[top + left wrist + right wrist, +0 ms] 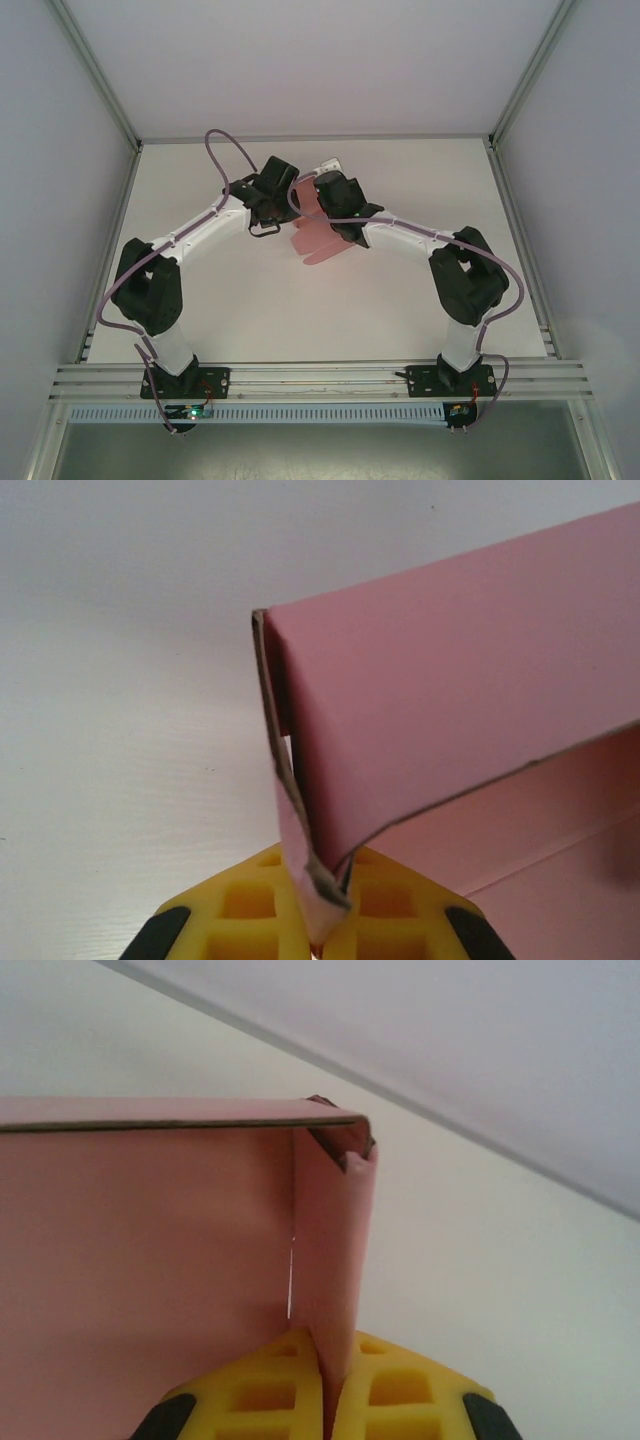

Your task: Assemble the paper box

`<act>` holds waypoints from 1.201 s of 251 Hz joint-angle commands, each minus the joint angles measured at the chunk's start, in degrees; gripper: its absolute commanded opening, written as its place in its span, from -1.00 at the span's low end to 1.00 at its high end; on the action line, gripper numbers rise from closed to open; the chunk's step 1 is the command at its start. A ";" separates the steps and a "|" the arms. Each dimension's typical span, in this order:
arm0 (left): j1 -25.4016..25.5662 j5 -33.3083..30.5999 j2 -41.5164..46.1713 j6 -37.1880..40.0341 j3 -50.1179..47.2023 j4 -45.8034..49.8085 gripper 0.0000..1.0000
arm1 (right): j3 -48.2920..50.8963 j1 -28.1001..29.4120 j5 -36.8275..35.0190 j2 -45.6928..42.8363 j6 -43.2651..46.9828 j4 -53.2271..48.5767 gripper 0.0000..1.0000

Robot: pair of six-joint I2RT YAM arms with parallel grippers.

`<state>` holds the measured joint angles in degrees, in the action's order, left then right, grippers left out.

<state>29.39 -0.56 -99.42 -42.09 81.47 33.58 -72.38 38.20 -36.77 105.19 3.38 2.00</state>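
From overhead I've got the box (318,245) just past the middle of the desk (400,300), toward 12 o'clock from the arm bases and squeezed between the two wrists. It's pink card, partly folded, with loose flaps pointing down to about 7 o'clock. The left end effector (288,198) meets it from its 10 o'clock side and the right end effector (318,205) from about 2 o'clock, so the two nearly meet over the card's far end. On the left wrist camera the yellow fingers (250,910) are drawn nearly together on a thin pink flap that rises at 12 o'clock between them. That flap's raw edge looks crumpled at the grip, and a broad panel leans away toward 2 o'clock. On the right wrist camera the fingers (400,1385) are likewise closed to a sliver on a narrow upright wall of the box. That wall stands at 12 o'clock, its top corner is dented, and a wide panel runs off to 9 o'clock under a folded-over top edge. Both grips clamp card. Whether the box touches the desk, I can't tell.
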 commanded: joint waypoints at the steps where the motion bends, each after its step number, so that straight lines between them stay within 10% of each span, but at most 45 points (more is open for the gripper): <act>1: 0.96 -0.76 1.20 -1.03 1.27 7.62 -1.00 | 0.75 -2.26 -18.63 2.07 10.74 4.22 -0.90; 87: 0.98 -1.15 -0.25 1.75 2.60 6.22 -1.00 | 12.45 -10.36 56.24 -9.70 -9.09 17.46 -0.37; 185: 0.88 -5.58 -1.24 17.88 3.69 4.45 -1.00 | 17.70 -12.41 56.01 -25.63 -11.49 11.67 0.96; 301: 1.84 3.96 2.30 107.72 2.63 4.23 -1.00 | 33.94 -24.96 56.08 -48.90 -22.06 8.26 0.97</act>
<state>30.20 -2.02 -99.83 32.25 84.62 35.53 -42.61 14.24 18.92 60.05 -15.42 11.38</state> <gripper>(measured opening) 0.068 0.981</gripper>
